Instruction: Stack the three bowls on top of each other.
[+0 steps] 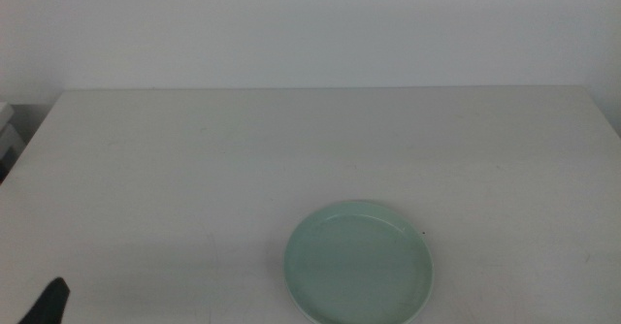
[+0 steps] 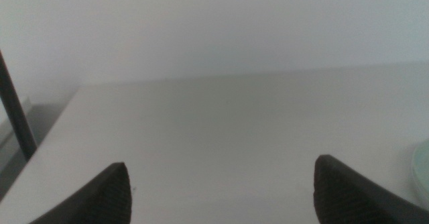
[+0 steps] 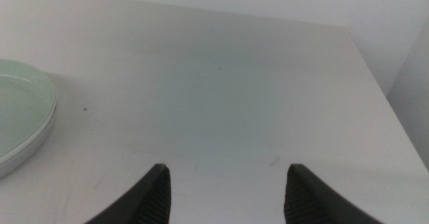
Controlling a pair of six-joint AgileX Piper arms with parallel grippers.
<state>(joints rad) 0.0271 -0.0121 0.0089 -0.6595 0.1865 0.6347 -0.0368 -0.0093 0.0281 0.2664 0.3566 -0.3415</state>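
A pale mint green bowl (image 1: 358, 262) sits on the white table (image 1: 194, 169) near the front edge, right of centre. A paler rim shows under its near edge; I cannot tell whether it is another bowl. No separate white or grey bowl is in view. My left gripper (image 2: 221, 167) is open and empty, with the bowl's edge (image 2: 422, 170) off to one side. Only its dark tip (image 1: 49, 305) shows at the bottom left of the middle view. My right gripper (image 3: 228, 167) is open and empty over bare table beside the bowl (image 3: 20, 110). It is out of the middle view.
The table's far edge meets a plain white wall (image 1: 310, 23). A dark thin post (image 2: 15, 103) stands past the table's left edge. The table's right edge (image 3: 375, 83) drops off near my right gripper.
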